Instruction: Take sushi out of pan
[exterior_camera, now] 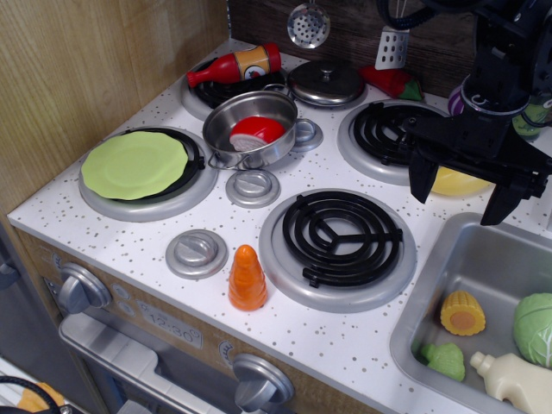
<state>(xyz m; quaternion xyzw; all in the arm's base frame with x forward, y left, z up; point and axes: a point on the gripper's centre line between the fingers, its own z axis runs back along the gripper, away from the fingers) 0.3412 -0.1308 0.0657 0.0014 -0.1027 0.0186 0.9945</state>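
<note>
The sushi (257,131) sits inside the pan (252,129), red top showing, a bit upper left of centre frame. The pan is tilted toward the camera, resting between the burners on the white speckled surface (345,332). Just behind it lies a red ketchup bottle (237,65) on its side, and beside that a flat steel lid (325,82) with a knob. Left of the pan, a green plate (134,164) covers a burner. Toward the bottom, an orange carrot cone (247,279) stands upright next to the big front burner (338,241).

The tool (466,191) hangs at the right edge, well apart from the pan, its two black fingers spread wide with nothing between them. Lower right, the sink (431,328) holds toy corn (463,312), a cabbage (536,328) and a cream bottle (515,382).
</note>
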